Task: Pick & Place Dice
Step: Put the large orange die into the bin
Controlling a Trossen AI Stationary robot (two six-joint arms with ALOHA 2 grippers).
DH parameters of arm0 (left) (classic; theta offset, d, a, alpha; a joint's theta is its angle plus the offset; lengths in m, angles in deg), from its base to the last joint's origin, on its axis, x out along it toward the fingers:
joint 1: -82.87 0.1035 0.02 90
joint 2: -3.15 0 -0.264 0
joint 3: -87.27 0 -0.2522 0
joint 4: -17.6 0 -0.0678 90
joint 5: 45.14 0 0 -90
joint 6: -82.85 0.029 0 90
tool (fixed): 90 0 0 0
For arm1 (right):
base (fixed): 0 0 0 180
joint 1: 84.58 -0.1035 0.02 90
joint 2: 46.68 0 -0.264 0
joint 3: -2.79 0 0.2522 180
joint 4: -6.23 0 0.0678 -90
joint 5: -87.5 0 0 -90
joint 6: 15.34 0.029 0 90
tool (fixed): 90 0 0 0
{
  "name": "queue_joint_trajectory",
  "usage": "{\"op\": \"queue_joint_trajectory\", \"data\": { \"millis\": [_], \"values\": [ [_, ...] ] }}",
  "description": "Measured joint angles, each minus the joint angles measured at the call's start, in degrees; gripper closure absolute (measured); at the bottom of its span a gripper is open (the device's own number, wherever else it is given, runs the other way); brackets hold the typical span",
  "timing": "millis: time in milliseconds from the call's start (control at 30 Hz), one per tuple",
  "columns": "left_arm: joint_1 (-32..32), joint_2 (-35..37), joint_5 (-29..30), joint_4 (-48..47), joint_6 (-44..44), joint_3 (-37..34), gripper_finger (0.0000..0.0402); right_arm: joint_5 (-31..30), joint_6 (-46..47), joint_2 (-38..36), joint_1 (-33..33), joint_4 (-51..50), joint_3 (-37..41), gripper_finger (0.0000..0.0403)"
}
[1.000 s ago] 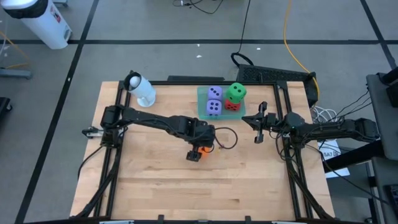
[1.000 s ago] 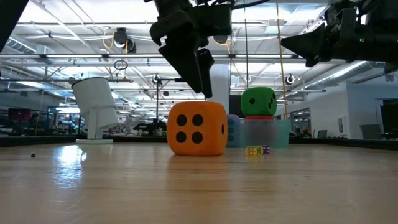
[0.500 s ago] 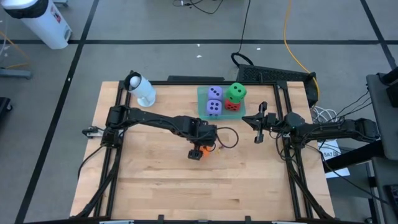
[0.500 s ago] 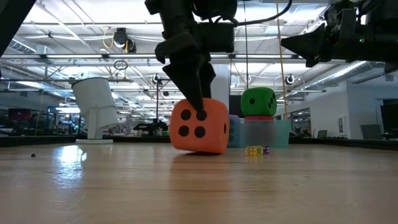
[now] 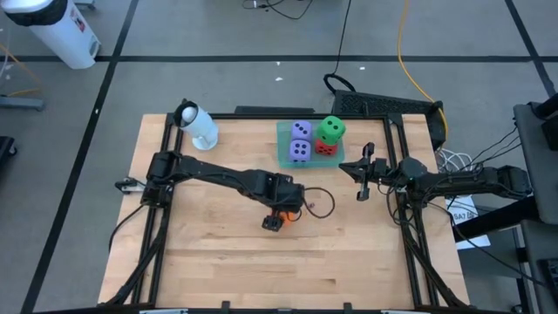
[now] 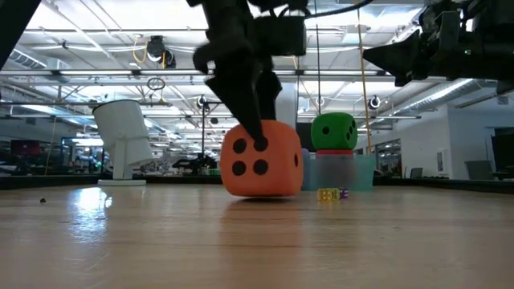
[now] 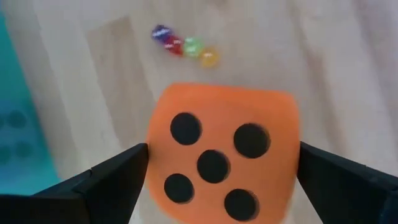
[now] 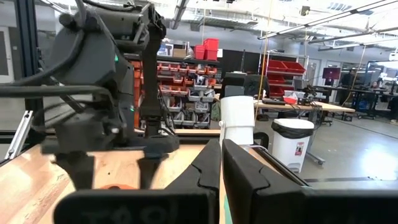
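Four dice [image 5: 310, 139] already sit in the tray [image 5: 283, 158] at the table's far side: two purple, with green stacked on red. One orange die [image 6: 261, 159] is left, on the bare wood near the table's middle. The left gripper [image 7: 217, 168] is lowered around it, fingers spread wide on either side, apparently not yet squeezing. As a cube, the die has no long axis; its five-pip face points up, a four-pip face toward the near edge. The right gripper [image 5: 361, 187] waits at the right, fingers together.
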State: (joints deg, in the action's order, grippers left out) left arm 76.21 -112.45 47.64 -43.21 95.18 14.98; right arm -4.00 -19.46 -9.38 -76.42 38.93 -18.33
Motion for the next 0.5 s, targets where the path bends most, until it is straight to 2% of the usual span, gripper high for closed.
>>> {"op": "queue_joint_trajectory", "data": {
  "millis": [167, 500],
  "values": [
    [-0.64, 0.27, -0.72, -3.47, 0.81, 4.00, 0.0002, -0.04, 0.02, 0.01, 0.00, -0.01, 0.00, 0.0397],
    [2.25, 0.25, -5.81, -6.70, -2.93, 4.82, 0.0002, 0.01, 0.44, 0.01, 0.00, -0.02, 0.00, 0.0397]
  ]
}}
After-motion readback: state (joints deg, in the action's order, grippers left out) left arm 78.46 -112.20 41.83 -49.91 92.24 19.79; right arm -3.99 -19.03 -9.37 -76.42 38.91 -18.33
